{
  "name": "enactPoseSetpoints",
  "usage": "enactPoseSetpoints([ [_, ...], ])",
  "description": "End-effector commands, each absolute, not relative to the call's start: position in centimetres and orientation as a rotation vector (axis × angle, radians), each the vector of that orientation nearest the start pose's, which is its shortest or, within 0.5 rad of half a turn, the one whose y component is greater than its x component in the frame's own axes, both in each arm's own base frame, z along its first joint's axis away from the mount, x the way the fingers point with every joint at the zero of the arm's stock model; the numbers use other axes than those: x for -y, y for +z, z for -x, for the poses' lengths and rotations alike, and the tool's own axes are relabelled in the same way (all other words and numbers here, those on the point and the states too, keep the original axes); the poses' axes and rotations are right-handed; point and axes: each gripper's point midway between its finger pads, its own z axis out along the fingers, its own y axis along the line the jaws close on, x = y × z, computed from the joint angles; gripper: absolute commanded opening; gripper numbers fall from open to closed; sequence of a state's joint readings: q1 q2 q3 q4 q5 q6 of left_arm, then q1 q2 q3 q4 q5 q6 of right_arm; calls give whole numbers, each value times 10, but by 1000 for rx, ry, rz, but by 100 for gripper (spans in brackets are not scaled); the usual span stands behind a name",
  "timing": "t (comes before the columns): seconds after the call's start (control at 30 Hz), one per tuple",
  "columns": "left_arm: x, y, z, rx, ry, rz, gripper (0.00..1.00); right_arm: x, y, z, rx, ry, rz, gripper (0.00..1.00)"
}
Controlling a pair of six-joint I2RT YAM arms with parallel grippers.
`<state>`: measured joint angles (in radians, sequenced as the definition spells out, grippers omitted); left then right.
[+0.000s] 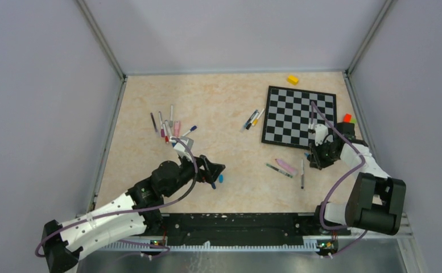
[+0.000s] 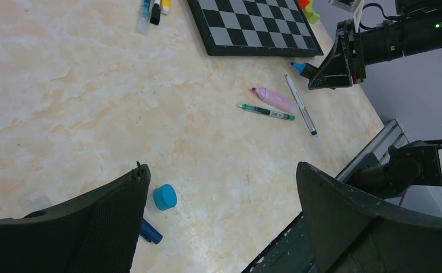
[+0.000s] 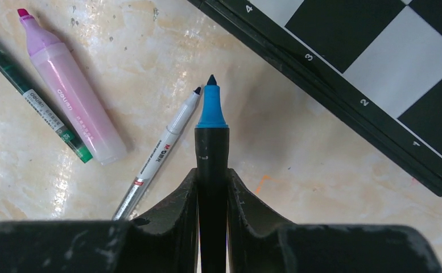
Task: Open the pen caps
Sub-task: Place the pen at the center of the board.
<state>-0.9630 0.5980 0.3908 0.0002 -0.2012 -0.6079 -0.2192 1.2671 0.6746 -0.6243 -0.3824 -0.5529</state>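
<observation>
Chessboard (image 1: 300,116) on beige marbled table (image 1: 218,96), yellow block (image 1: 292,79) beyond it, red block (image 1: 347,118) beside.

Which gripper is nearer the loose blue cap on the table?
Left. The left gripper hangs open well above the table on the blue cap's side; the right gripper is far off beside the chessboard, holding a blue-tipped marker.

A stubby light-blue pen cap (image 2: 165,197) stands loose on the table (image 2: 93,114).
</observation>
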Motion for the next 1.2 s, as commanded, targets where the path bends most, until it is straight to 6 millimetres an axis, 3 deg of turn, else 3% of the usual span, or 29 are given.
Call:
enactPoseSetpoints([
  [0.0, 237, 193, -175, -1838, -984, -163, 99, 7, 30, -235, -2640, 320, 501, 19],
  [0.3, 240, 190, -174, -1847, -1003, -158, 99, 1, 29, -231, -2651, 371, 519, 31],
  [0.77, 255, 190, -171, -1881, -1050, -201, 99, 3, 41, -239, -2607, 340, 530, 33],
  [0.93, 262, 189, -172, -1925, -1028, -240, 99, 11, 55, -247, -2553, 246, 517, 38],
  [1.17, 264, 183, -181, -1917, -985, -249, 99, 3, 72, -250, -2473, 269, 544, 45],
])
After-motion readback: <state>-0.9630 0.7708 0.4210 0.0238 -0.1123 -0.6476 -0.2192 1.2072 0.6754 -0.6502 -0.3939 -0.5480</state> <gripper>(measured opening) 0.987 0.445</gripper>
